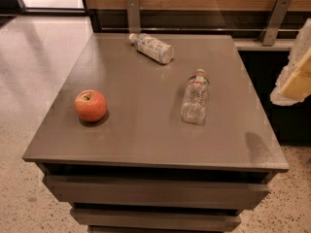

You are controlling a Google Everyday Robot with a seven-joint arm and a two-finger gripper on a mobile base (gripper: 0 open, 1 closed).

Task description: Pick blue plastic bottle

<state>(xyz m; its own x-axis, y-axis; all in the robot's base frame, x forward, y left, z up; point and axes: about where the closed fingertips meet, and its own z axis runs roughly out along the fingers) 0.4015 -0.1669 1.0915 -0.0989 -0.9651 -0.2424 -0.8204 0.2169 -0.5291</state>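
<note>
The blue plastic bottle (152,48) lies on its side near the far edge of the grey table (141,135). It has a white and pale-blue label, and its white cap points to the far left. My gripper (295,76) shows as a white and pale-yellow shape at the right edge of the camera view. It is above the floor beside the table, well to the right of the bottle and apart from it. It holds nothing that I can see.
A clear ribbed bottle (196,97) with a red-green neck band lies on its side right of centre. A red apple (90,105) stands at the left. A wooden wall with metal brackets (133,13) runs behind the table. Drawers (155,191) are below the top.
</note>
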